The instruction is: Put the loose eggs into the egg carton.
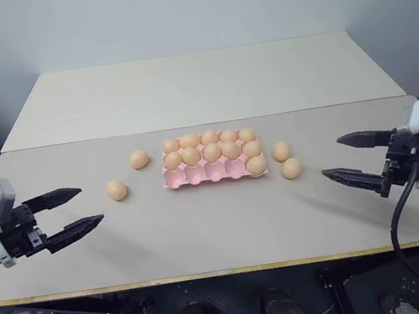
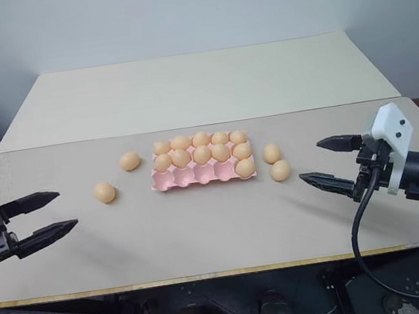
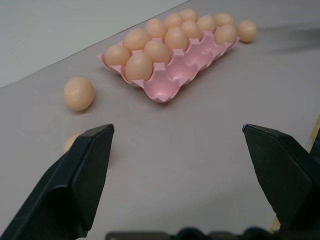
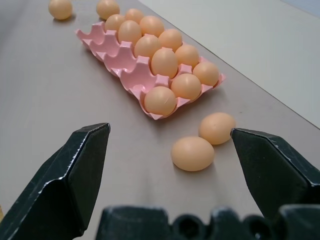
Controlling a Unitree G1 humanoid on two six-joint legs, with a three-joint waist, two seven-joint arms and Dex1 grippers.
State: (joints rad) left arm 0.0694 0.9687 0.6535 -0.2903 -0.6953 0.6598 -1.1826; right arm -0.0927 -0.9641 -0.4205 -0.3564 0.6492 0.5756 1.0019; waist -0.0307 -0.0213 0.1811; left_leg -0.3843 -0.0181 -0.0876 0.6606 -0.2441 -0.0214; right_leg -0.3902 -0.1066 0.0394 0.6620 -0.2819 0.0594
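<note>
Probably a lab: bare table [image 1: 204, 228], blank wall [image 1: 174, 13].

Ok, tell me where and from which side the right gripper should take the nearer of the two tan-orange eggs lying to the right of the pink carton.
Grip the nearer tan-orange egg across its narrow middle, coming from above. It lies on its side on the beige table, apart from the pink moulded egg carton but close to its twin, so open fingers of the right gripper should straddle it alone.

No text, label, brand, number or sign can be read on anything here.
</note>
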